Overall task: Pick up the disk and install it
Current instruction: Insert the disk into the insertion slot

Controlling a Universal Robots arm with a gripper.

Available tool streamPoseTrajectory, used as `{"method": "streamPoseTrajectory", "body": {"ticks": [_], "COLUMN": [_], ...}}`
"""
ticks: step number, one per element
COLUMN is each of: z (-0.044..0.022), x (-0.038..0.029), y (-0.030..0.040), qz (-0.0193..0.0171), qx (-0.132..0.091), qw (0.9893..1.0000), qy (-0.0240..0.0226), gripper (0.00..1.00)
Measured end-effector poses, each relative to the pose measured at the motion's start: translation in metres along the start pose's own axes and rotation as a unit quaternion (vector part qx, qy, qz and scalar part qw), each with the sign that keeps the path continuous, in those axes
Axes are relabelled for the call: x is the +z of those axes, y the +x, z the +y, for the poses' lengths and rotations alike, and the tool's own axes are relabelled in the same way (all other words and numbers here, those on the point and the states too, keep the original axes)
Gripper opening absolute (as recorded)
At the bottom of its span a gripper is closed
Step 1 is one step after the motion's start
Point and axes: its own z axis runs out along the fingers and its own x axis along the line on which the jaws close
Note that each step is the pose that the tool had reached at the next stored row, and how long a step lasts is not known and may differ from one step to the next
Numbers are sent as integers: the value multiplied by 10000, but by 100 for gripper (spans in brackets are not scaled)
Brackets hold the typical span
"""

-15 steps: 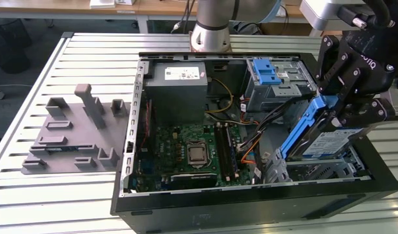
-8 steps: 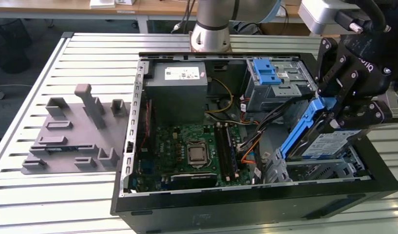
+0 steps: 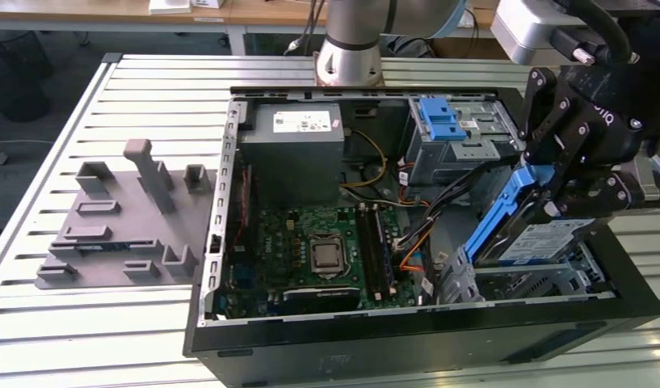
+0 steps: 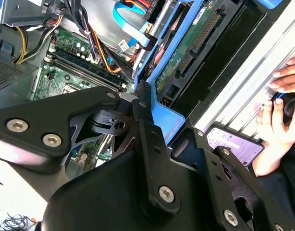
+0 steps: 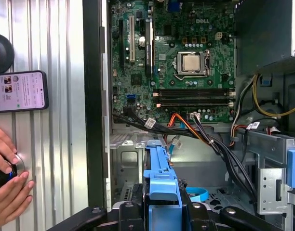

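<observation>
Exterior view: the claw (image 3: 554,208) is clenched on the disk (image 3: 548,241), holding it tilted with one end raised above the drive cage (image 3: 523,283). The cage sits in the near corner of the open computer case (image 3: 416,347), at the exterior view's right. Whether the disk's lower end touches the cage cannot be told. Inside the case, the circuit board (image 3: 319,250) lies flat and uncovered on the floor. A grey power box (image 3: 297,145) stands against the far wall, and a blue latch (image 3: 443,121) sits beside it. In the first wrist view a bundle of cables (image 5: 205,138) crosses just beside the disk's blue frame, narrowing the room on that side. The case stands on a slatted metal worktop (image 3: 146,97). Towards the worktop's edge at the exterior view's left, close beside the case, lies a grey holder block (image 3: 125,226) with bare slats around it. In the first wrist view a hand (image 5: 7,192) rests on the worktop outside the case wall, near a phone (image 5: 20,91). Past the far edge stands a desk (image 3: 200,12).
</observation>
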Motion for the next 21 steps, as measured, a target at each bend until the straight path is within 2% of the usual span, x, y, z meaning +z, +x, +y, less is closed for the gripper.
{"method": "streamPoseTrajectory", "body": {"ticks": [3, 4, 5, 11, 12, 13, 14, 16, 17, 19, 21], "z": [0, 0, 0, 3, 4, 4, 4, 4, 4, 4, 4], "x": [1, 2, 7, 104, 112, 116, 117, 118, 119, 119, 120], "y": [1, 0, 0, 1, 0, 0, 1, 1, 1, 1, 1], "qz": [1, 1, -2, -1, 0, 0, 0, 0, 0, 0, -1], "qx": [0, 0, 0, 0, 0, 0, 0, 0, 0, 0, 0], "qw": [10000, 10000, 10000, 10000, 10000, 10000, 10000, 10000, 10000, 10000, 10000], "qy": [0, 0, 0, 0, 0, 0, 0, 0, 0, 0, 0], "gripper": [38, 44, 44, 44, 42, 36, 36, 24, 24, 13, 11]}}
